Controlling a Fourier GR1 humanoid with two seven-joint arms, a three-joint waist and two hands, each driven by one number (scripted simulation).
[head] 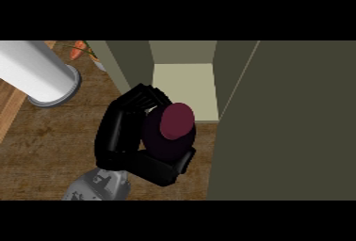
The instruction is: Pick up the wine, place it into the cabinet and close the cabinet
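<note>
The wine bottle is dark with a maroon top and stands upright in the middle of the head view. My left hand is shut on it: the fingers curl round its far side and the thumb presses its near side. The hand hides most of the bottle's body. The bottle is just in front of the open cabinet, whose pale shelf floor shows right behind it. The cabinet's olive door stands open at the right. My right hand does not show.
A wide white cylinder stands on the wooden counter at the upper left. An orange object lies behind it by the cabinet's left wall. The open door fills the view's right side.
</note>
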